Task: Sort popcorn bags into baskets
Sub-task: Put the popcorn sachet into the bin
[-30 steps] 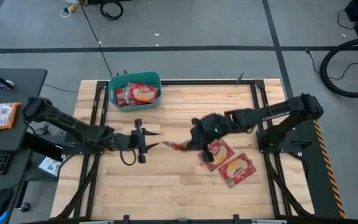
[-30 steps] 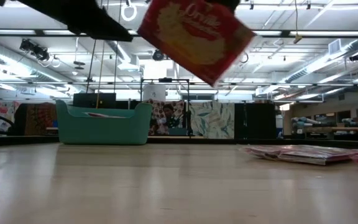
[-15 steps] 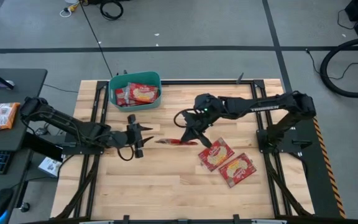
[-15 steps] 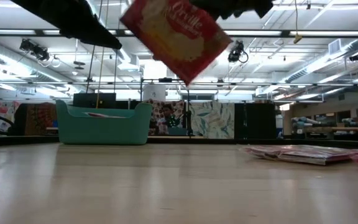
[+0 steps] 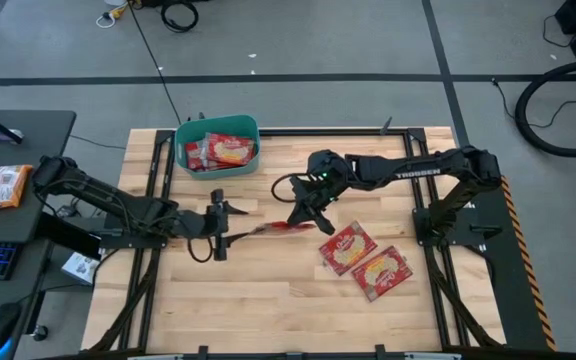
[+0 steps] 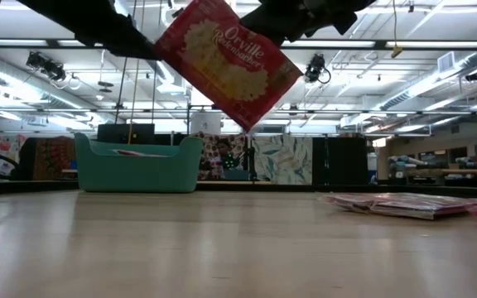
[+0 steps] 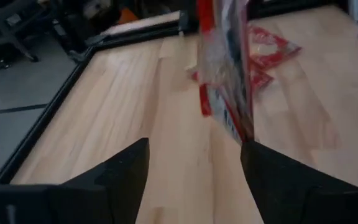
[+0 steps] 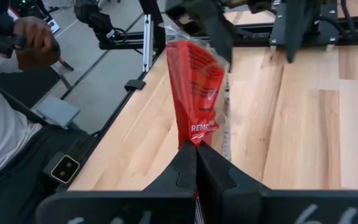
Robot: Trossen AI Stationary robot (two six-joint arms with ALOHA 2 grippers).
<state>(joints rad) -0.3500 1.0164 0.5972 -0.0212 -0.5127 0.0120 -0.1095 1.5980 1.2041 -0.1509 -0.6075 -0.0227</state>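
Wrist views show right fingers (image 8: 196,163) pinching a popcorn bag (image 8: 197,96), left fingers (image 7: 126,171) spread wide.

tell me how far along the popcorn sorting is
Partly done. Done: a few popcorn bags already lie in the teal basket. In hand: the right hand is shut on one bag, held above the table just off the tip of one of the left hand's open fingers. Left: two bags lie on the table.
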